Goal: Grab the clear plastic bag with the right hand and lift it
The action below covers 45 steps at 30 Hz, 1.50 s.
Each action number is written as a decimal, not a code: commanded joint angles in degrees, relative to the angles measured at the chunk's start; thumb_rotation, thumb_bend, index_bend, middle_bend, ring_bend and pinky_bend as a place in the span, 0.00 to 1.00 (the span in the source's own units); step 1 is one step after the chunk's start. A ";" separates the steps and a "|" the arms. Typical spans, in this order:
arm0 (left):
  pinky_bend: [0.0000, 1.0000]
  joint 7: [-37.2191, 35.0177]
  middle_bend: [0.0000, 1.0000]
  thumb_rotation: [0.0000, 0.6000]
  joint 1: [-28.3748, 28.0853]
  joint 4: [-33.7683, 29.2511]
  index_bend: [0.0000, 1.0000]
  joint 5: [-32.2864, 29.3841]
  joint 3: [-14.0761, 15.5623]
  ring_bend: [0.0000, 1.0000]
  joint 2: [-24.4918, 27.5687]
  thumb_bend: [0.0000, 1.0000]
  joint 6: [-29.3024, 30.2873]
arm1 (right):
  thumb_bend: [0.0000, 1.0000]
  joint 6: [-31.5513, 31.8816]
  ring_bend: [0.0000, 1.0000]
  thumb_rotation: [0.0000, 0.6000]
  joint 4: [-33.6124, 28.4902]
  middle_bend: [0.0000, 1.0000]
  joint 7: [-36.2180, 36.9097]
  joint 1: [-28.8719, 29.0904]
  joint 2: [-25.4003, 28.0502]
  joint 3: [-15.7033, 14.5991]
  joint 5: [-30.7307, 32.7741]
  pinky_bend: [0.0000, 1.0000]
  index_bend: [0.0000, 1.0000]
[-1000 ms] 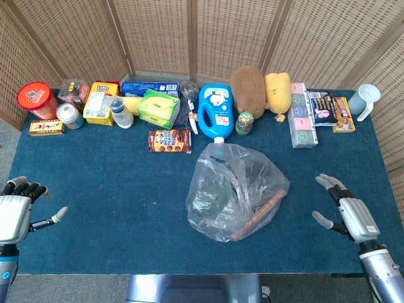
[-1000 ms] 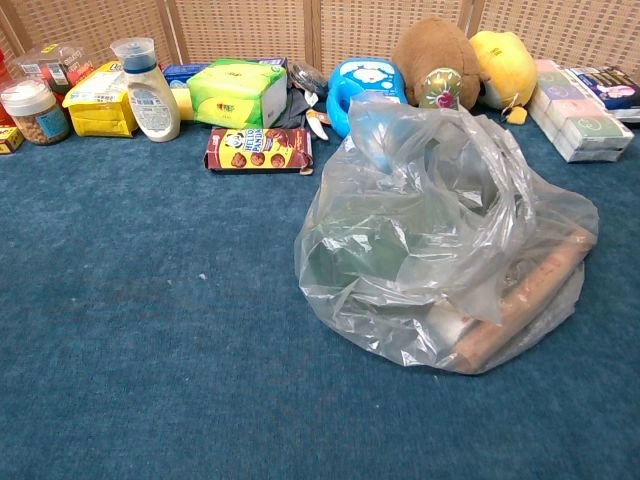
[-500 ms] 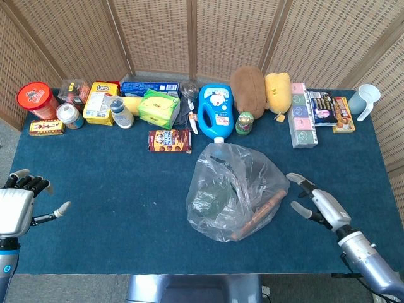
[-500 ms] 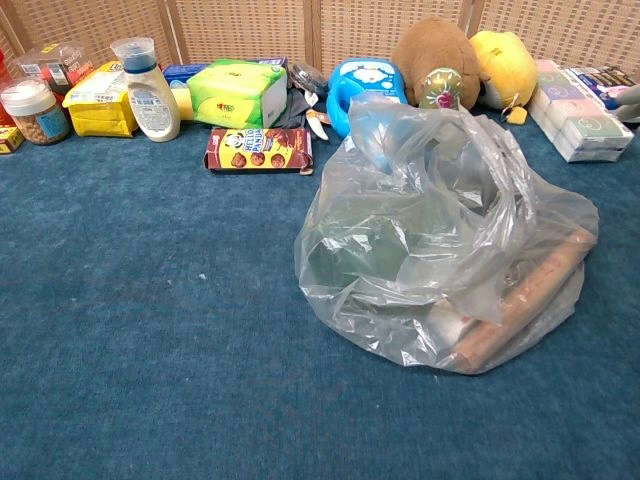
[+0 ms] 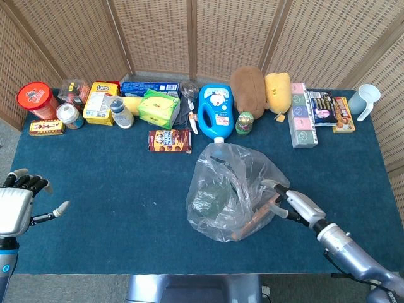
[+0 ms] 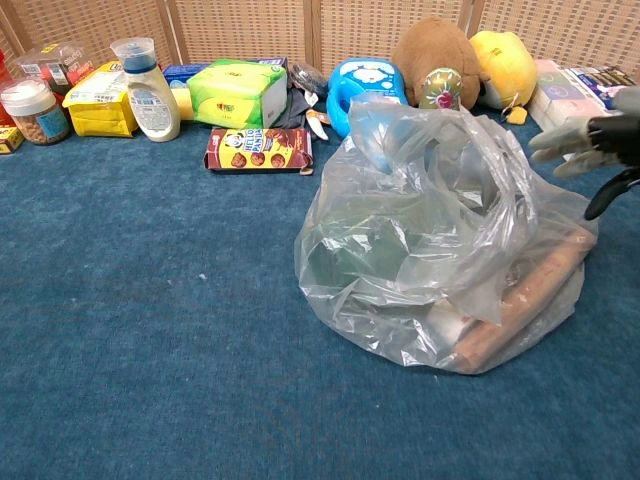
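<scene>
Right hand (image 5: pixel 297 205) at the clear plastic bag's (image 5: pixel 233 189) right side, fingers spread, holding nothing.

Bag resting on the blue table (image 5: pixel 113 183), between centre and front edge, a wooden stick (image 6: pixel 520 300) showing through its lower right. Fingertips (image 6: pixel 560 140) just beside the film; contact impossible to confirm. Left hand (image 5: pixel 19 205) near the front left corner, fingers apart, empty. Blue detergent bottle (image 5: pixel 216 110) and chocolate biscuit box (image 5: pixel 169 140) behind the bag, toward the back edge.

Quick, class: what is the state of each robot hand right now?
Left robot hand: open, holding nothing.
Right robot hand: open, fingers spread at the clear plastic bag, not gripping it.
</scene>
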 commanded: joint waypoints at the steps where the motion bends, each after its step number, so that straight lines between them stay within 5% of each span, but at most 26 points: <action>1: 0.23 -0.17 0.51 0.00 0.12 0.18 0.55 -0.17 0.07 0.44 0.02 0.16 0.13 | 0.19 -1.03 0.11 0.00 0.23 0.08 -0.22 1.08 -1.03 -0.26 -0.08 0.27 0.00; 13: 0.21 -1.57 0.51 0.00 0.64 1.41 0.55 -0.73 0.63 0.43 -0.23 0.16 0.44 | 0.19 0.40 0.13 0.00 -1.79 0.15 -0.31 3.01 -2.22 0.45 0.21 0.13 0.05; 45: 0.21 -3.54 0.50 0.00 0.53 3.50 0.55 -1.54 1.01 0.43 -1.14 0.16 0.00 | 0.19 -2.18 0.14 0.00 -5.67 0.16 4.03 8.53 -3.73 0.77 1.06 0.16 0.05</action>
